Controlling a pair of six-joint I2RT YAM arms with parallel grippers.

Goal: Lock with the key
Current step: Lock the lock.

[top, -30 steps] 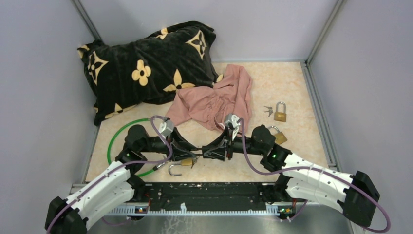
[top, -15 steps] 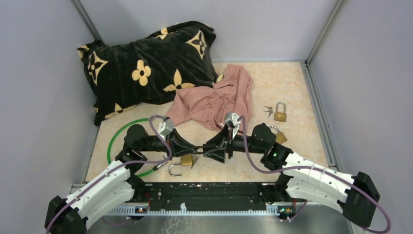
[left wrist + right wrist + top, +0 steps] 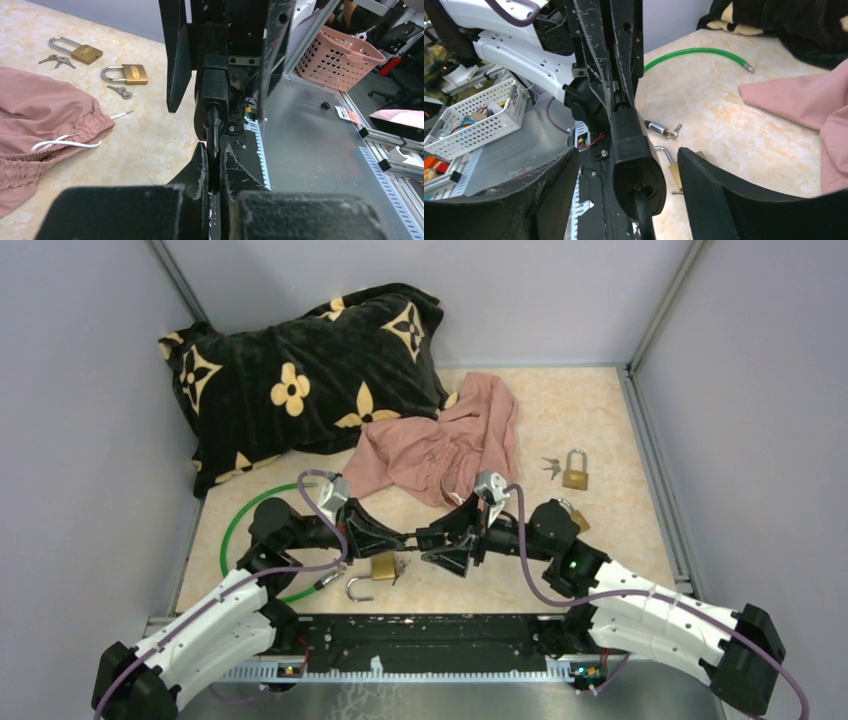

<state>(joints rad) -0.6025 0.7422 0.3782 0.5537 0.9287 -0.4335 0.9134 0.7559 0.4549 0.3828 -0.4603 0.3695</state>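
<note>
- L gripper (image 3: pixel 214 156): fingers clenched on a thin dark pin (image 3: pixel 214 134). Can't tell what the pin is.
- Pin runs up into a black block (image 3: pixel 215 92) that sits betw. the fingers of the R gripper (image 3: pixel 628 150).
- R gripper: fingers spread wide, one each side of the block w/ a gap on both sides, gripping nothing.
- The 2 grippers meet tip to tip, well above the table (image 3: pixel 600 410), near its front edge, approx. centre.
- Brass padlock (image 3: pixel 383 565) lies on the table below the L tips, on the near side.
- Its silver shackle (image 3: pixel 356 588) sticks out to the near-left. Not latched.
- Green cable (image 3: pixel 232 530) loops on the table by the L arm. Its metal end is near the shackle.
- 2nd padlock (image 3: pixel 127 74), brass, lies flat beside the R arm, small key (image 3: pixel 122 91) just next to it.
- 3rd padlock (image 3: pixel 80 50), brass, lies farther out to the right, key pair (image 3: pixel 56 60) just beside it.
- Pink garment (image 3: pixel 440 445) w/ white drawstring is bunched up beyond the grippers.
- Black pillow (image 3: pixel 300 370) w/ cream flower print is in the far-left corner, touching the garment.
</note>
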